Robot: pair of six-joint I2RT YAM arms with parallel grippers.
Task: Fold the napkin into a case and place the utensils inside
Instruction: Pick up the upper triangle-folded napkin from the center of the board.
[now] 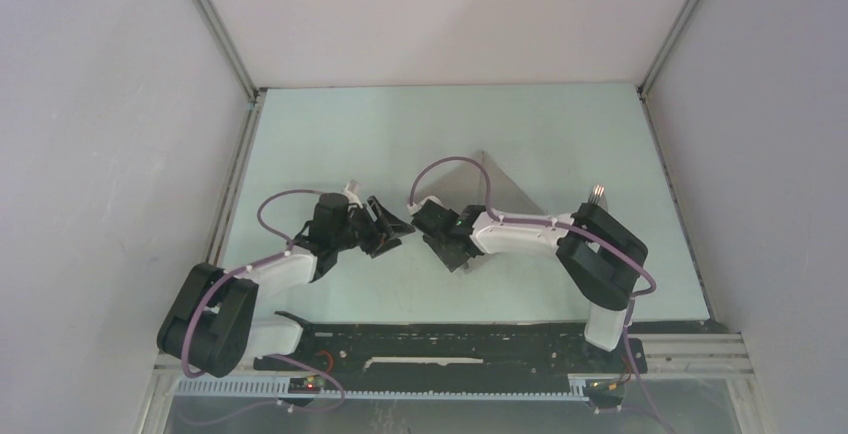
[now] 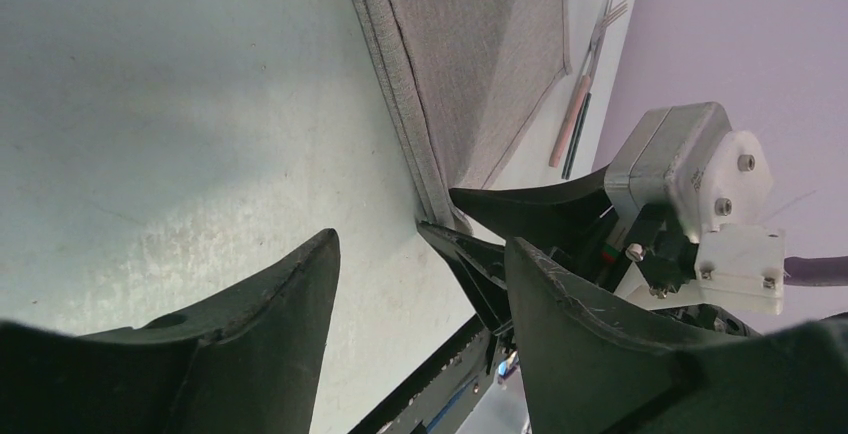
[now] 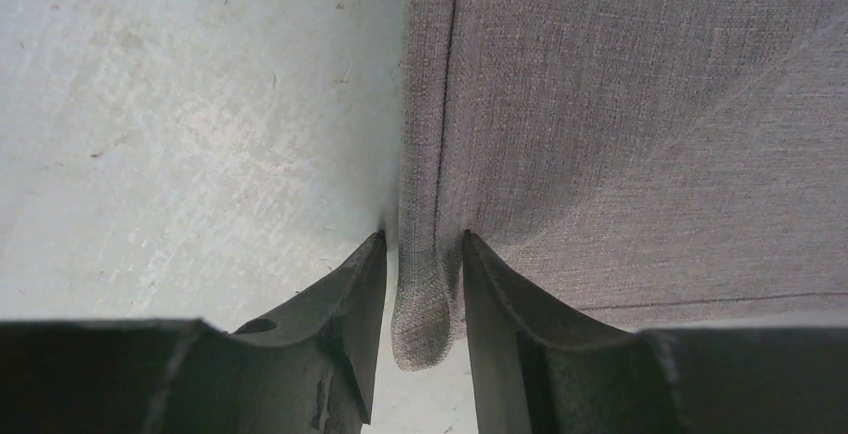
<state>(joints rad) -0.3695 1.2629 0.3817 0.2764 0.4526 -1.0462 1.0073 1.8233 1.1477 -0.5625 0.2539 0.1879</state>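
A pale bench [image 1: 350,134] sits inside a booth, closed in by plain walls at the left, right and back. Bare surface runs wide along the far side and down the left. The two arms meet near the middle, so room there is tight.

The napkin [image 1: 500,189] lies flat just right of centre as a taupe-grey four-sided diamond, with its near corner pointing toward the arms. Up close its weave is coarse and matte, with a stitched hem and a doubled layer along its left edge.

The right gripper [image 3: 422,254] straddles that hemmed near corner, one finger on each side. It is not yet pinching the cloth. The left gripper [image 2: 420,254] is just beside it with its jaws spread wide over bare bench, holding nothing.

The utensils [image 1: 597,194] lie together beyond the napkin's right side, partly hidden by the right arm. A pink handle, a dark handle and fork tines show.
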